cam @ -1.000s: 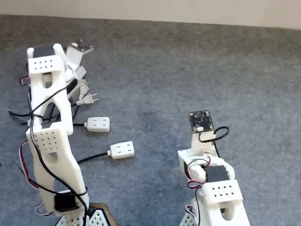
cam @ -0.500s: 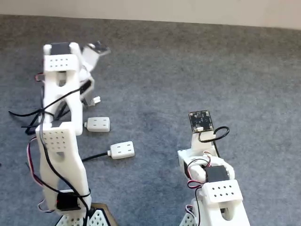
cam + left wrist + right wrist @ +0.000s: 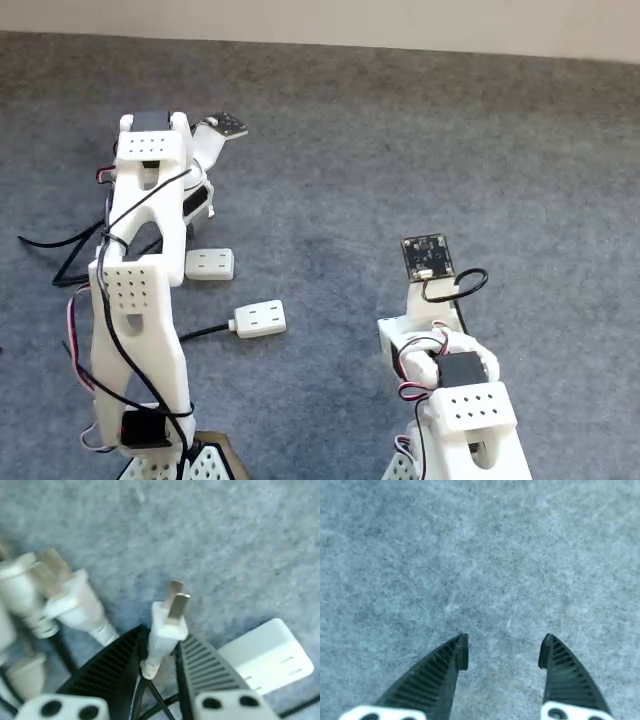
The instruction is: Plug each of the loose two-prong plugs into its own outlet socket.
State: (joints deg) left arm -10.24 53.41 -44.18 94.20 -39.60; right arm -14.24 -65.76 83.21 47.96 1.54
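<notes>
Left wrist view, white 2-prong plug (image 3: 167, 628)

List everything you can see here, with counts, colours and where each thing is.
white two-prong plug: one, white, clamped in the left gripper
loose white plugs: at least two, white, on the grey carpet beside it
white rectangular outlet sockets: two, white, on the carpet near the left arm
black cords: several, black, running from the sockets and plugs
grey carpet: one, grey, underneath
left gripper: one, black, shut on the plug
right gripper: one, black, open over bare carpet
</notes>
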